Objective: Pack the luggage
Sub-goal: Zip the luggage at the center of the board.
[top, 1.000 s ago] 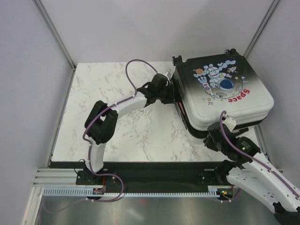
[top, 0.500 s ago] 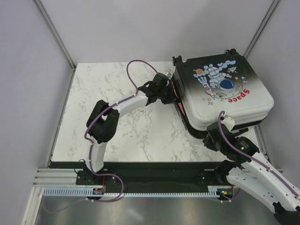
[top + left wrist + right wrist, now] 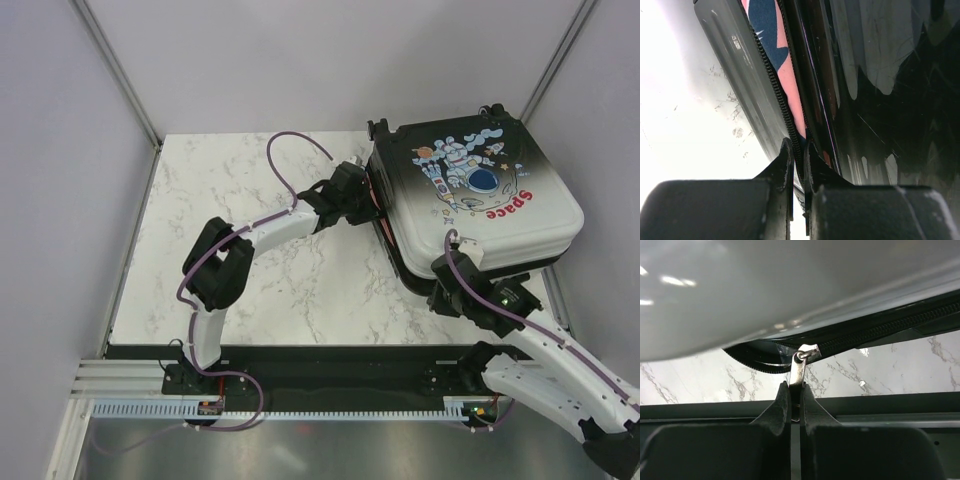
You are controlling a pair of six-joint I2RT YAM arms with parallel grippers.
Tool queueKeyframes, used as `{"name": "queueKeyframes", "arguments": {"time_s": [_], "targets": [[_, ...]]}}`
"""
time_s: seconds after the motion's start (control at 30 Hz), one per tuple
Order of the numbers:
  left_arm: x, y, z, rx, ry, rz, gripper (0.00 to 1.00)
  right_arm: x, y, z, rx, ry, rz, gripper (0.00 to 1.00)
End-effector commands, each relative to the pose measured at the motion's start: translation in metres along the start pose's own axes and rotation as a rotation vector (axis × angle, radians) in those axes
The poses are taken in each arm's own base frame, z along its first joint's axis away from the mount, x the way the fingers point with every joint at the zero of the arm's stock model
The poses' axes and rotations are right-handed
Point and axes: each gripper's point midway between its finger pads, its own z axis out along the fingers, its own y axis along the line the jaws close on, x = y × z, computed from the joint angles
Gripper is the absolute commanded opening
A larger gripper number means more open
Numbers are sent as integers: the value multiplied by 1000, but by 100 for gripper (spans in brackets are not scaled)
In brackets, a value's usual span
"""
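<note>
From above, the luggage [image 3: 480, 215] lies flat on the far right part of the marble table [image 3: 260, 280], astronaut print up. The left gripper [image 3: 366, 205] is at its left edge and the right gripper [image 3: 446, 284] at its near edge. The left wrist view shows that gripper's jaws almost together, pinching the zipper chain [image 3: 771, 75] beside a strip of pink and blue fabric [image 3: 789, 80]. In the right wrist view the jaws are clamped on the metal zipper pull [image 3: 797, 371] under the pale shell.
</note>
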Motion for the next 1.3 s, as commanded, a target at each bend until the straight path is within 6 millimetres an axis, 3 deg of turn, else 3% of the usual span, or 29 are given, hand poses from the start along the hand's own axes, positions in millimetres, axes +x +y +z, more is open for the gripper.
{"name": "queueKeyframes", "arguments": {"time_s": [0.0,0.23,0.43,0.67,0.73,0.9,1.1,1.23,1.27], "targets": [[31,-21,10,57,43,21,2,-37,61,-26,-223,-84,-32,0],[36,-33,11,76,38,33,2,-39,92,-32,-283,-85,-81,0],[39,-37,10,75,30,40,2,-29,135,-39,-347,-94,-159,0],[40,-39,4,83,20,51,2,-29,166,-47,-368,-133,-179,0],[39,-41,-1,88,9,57,2,-33,166,-49,-352,-147,-174,0],[47,-28,-5,66,10,65,2,-52,145,-57,-279,-220,-100,0],[62,-2,-19,30,28,99,2,-36,115,-44,-177,-181,-79,0],[83,5,-28,63,67,151,2,-25,98,-31,-128,-163,-54,0],[95,15,-31,53,95,164,2,-24,94,-29,-121,-163,-48,0]]}}
